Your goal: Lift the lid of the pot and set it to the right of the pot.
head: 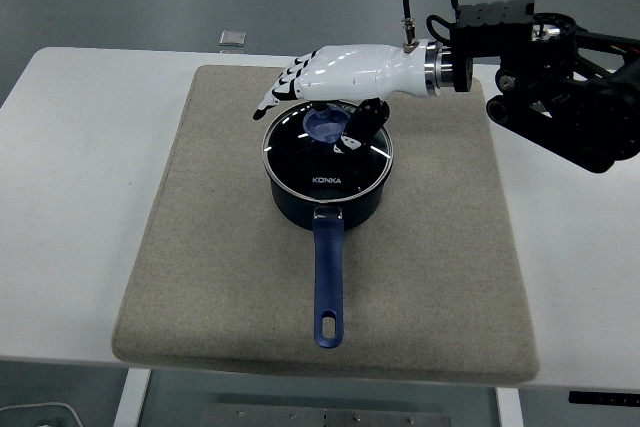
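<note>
A dark blue pot (328, 199) sits mid-mat, its long blue handle (328, 282) pointing toward the near edge. A glass lid (327, 148) with a blue knob (322, 125) rests on it. My right hand (325, 105), white with black joints, hovers just over the lid's far side. Its fingers (280, 95) stretch left beyond the knob, and the thumb (362, 122) hangs down beside the knob on its right. The hand is open and holds nothing. The left arm does not show.
The pot stands on a beige mat (210, 247) covering most of the white table (70, 177). A small grey block (233, 39) lies at the far edge. The black right arm (560, 97) fills the upper right. Bare mat lies right of the pot.
</note>
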Motion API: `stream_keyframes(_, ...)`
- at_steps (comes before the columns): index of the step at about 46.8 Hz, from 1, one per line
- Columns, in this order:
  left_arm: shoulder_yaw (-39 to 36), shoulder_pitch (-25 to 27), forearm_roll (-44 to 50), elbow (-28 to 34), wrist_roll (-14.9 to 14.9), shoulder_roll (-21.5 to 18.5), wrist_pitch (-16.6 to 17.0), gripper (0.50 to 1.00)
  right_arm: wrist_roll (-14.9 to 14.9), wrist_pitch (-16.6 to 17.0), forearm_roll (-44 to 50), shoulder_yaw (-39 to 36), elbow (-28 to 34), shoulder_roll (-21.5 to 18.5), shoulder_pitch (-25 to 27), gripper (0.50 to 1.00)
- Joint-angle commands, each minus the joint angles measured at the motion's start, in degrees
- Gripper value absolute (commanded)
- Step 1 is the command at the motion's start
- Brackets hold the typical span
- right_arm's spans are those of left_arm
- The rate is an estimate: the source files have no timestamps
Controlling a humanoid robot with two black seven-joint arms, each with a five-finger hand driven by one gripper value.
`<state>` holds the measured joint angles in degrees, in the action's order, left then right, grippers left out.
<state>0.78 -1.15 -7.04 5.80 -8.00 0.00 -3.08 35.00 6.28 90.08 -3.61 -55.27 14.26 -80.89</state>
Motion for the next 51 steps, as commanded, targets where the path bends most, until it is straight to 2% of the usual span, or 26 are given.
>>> stream_keyframes(1, 0.0, 0.0, 0.0, 0.0, 0.0, 0.0, 0.0, 1.000, 0.0, -0.9, 0.0, 1.0, 0.1, 0.0, 0.0, 0.901)
stream_keyframes(15, -0.1, 0.0, 0.0, 0.0, 0.0, 0.0, 0.0, 1.000, 0.0, -3.6, 2.8, 3.5, 1.5, 0.1, -0.1, 0.901)
stream_keyframes(51, 0.0, 0.0, 0.0, 0.0, 0.0, 0.0, 0.0, 1.000, 0.0, -4.1, 4.8, 4.1, 3.1, -0.3, -0.2, 0.899)
